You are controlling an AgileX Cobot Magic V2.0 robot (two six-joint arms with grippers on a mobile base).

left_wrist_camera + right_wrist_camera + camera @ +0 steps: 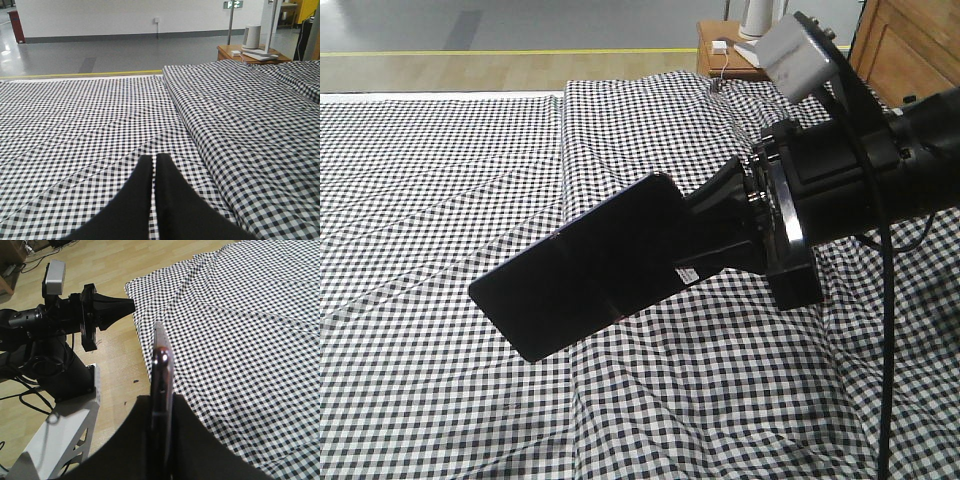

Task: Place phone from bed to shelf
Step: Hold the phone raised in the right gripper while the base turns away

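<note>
The phone [575, 280], a thin glossy black slab, hangs in the air above the bed [440, 180], which is covered in black-and-white check fabric. My right gripper [688, 238] reaches in from the right and is shut on the phone's right end. In the right wrist view the phone [162, 365] shows edge-on, pinched between the two black fingers [197, 440]. My left gripper [154, 159] is shut with nothing in it, low over the bed [90, 120]. The shelf is out of view.
A small brown bedside table [248, 52] with white items stands beyond the bed's far right corner. The left arm [60, 320] and its white base [55, 440] stand on the wooden floor [120, 365] beside the bed edge. A wooden headboard [910, 45] is at the upper right.
</note>
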